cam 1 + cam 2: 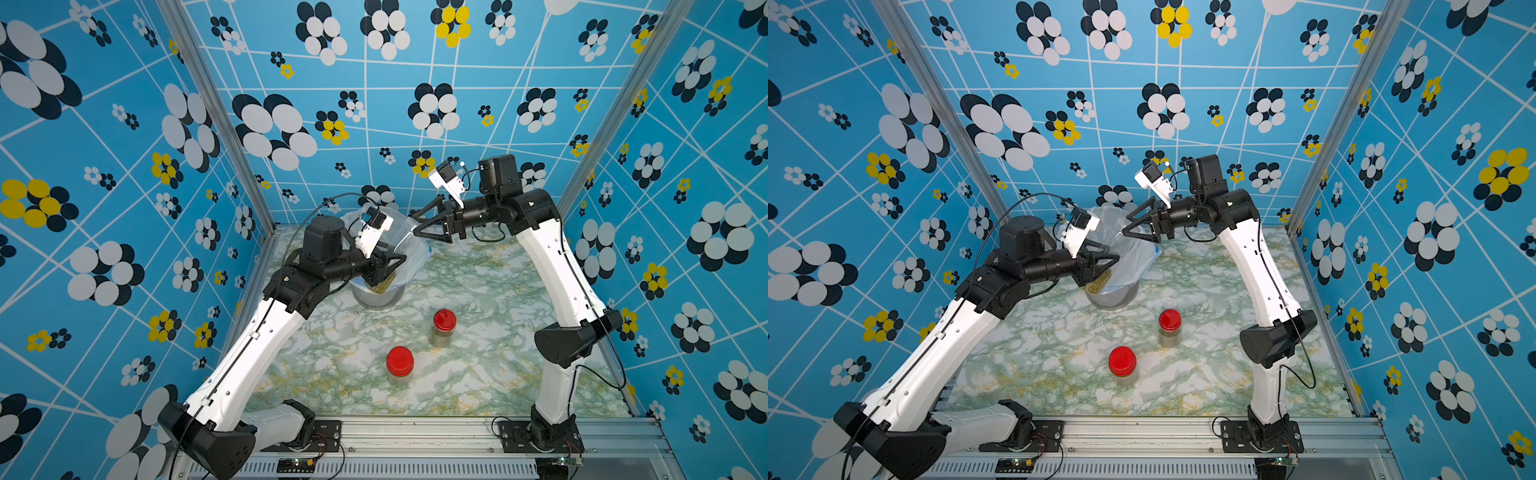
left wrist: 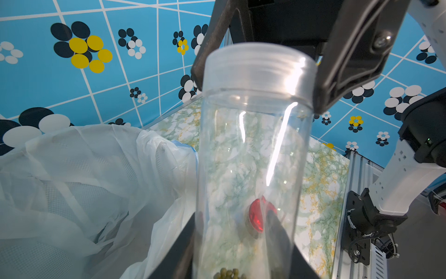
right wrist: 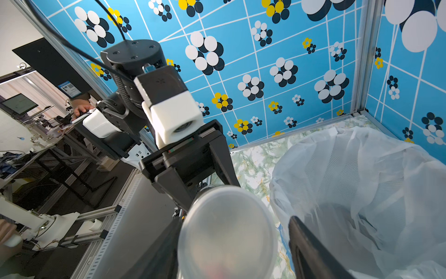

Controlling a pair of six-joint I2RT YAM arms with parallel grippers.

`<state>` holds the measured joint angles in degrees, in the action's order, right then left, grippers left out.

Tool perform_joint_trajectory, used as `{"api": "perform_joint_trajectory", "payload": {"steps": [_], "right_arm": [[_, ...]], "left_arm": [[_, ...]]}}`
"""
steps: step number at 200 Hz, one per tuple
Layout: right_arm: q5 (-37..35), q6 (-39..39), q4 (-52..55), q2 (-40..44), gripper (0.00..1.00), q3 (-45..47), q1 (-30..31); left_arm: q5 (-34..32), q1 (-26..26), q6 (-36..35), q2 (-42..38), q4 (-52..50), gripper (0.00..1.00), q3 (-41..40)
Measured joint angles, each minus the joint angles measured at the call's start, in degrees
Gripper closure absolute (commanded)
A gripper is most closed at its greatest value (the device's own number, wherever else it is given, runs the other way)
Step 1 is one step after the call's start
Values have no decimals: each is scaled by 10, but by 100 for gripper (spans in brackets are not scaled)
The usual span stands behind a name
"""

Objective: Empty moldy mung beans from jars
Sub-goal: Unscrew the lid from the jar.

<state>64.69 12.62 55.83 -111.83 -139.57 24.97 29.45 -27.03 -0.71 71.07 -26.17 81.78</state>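
Near the table's (image 1: 498,332) far edge stands a bag-lined bin (image 1: 376,301). The left arm (image 1: 249,353) reaches over it, left jaws clamped on the tall jar (image 2: 251,145). The jar is tilted, its cap (image 2: 258,70) up toward the far-right corner. The right arm (image 1: 552,266) bends in from the right edge, right jaws straddling the cap; I cannot tell whether they grip it. 2 red-lidded jars (image 1: 444,328) (image 1: 400,365) stand upright mid-table. The beans (image 1: 381,286) lie at the tall jar's low end.

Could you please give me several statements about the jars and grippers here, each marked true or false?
1. The left gripper holds the tall jar. True.
2. The tall jar is packed full. False: mung beans lie only at its base end.
3. The two red-lidded jars stand capped on the table. True.
4. The tall jar is uncapped. False: its clear lid is on, between the right gripper's fingers.
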Motion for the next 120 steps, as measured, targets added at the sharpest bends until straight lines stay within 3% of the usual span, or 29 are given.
{"api": "perform_joint_trajectory", "payload": {"steps": [21,55,73,120], "right_arm": [[7,2,-2,0,62,0,0],[6,10,3,-2,76,-5,0],[6,21,16,-7,100,-21,0],[20,87,62,-13,100,-44,-2]], "left_arm": [[-4,0,0,0,0,86,0],[-8,-1,0,0,0,86,0],[-7,-1,-1,0,4,86,0],[42,13,-1,0,4,85,0]]}}
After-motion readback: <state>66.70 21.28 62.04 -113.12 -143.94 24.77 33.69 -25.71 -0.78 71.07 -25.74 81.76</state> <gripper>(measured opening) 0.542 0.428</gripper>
